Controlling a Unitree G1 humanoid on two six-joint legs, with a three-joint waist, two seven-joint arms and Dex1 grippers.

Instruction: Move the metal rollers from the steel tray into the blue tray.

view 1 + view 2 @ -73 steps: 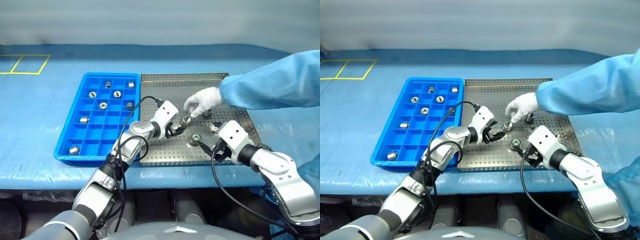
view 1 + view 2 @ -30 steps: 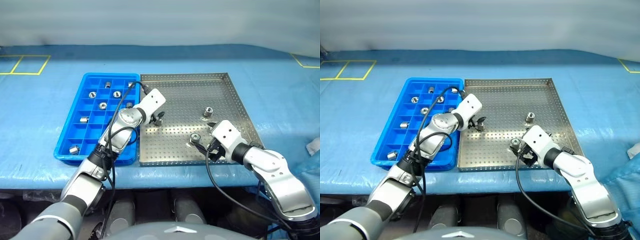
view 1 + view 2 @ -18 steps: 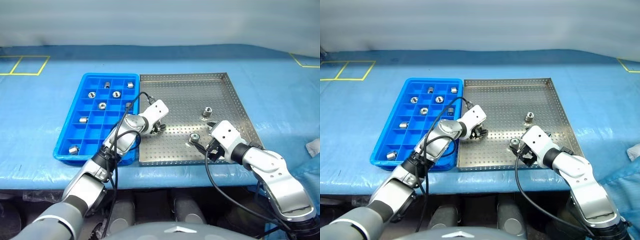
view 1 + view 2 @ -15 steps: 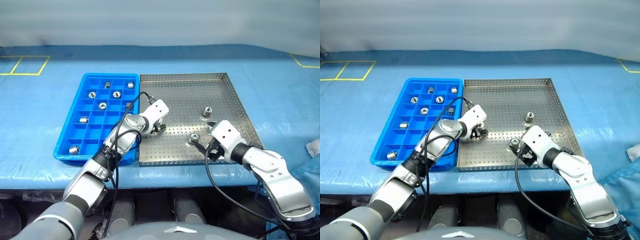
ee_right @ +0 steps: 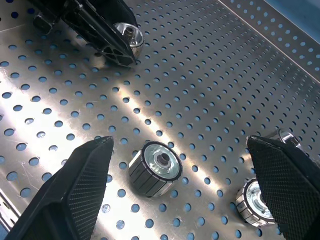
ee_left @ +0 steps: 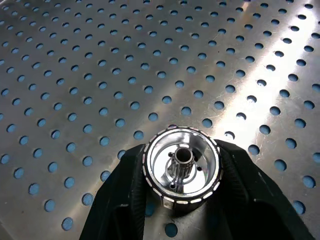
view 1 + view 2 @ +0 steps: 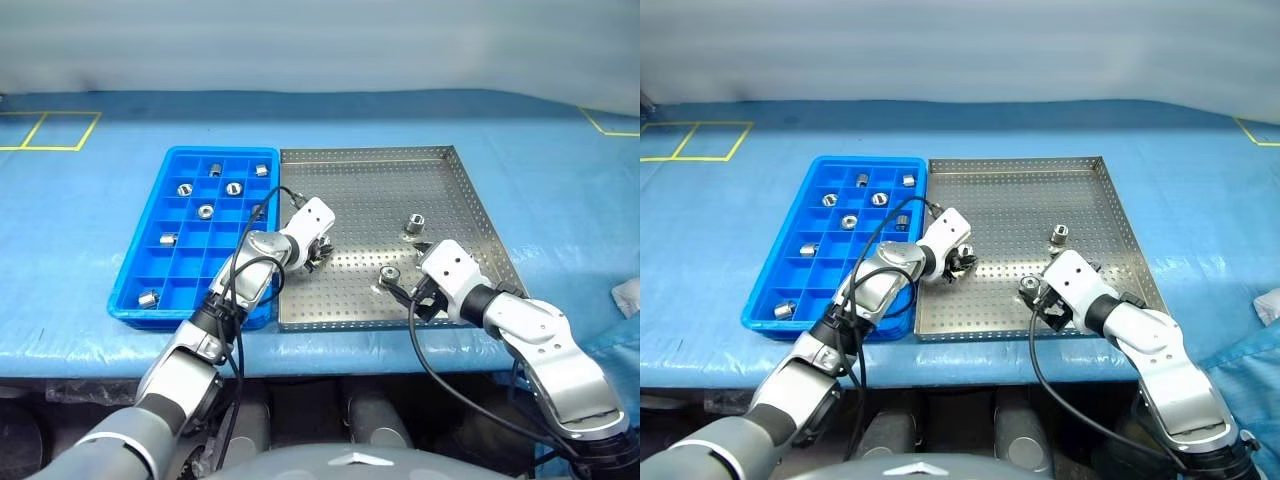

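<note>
Blue tray (image 7: 140,262), left of centre in the head views, holds eight rollers. Beside it on the steel tray (image 7: 450,190), the left gripper (image 7: 318,252) is clamped on a roller (image 6: 181,169), its bore plain in the left wrist view. Right gripper (image 5: 185,192) gapes around another roller (image 5: 155,167); a third (image 7: 413,222) lies beyond.

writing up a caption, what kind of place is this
Probably a factory or lab parts-sorting bench: a table under blue sheeting, a perforated steel tray of metal rollers, a gridded blue tray, and yellow tape squares marked on the surface.
</note>
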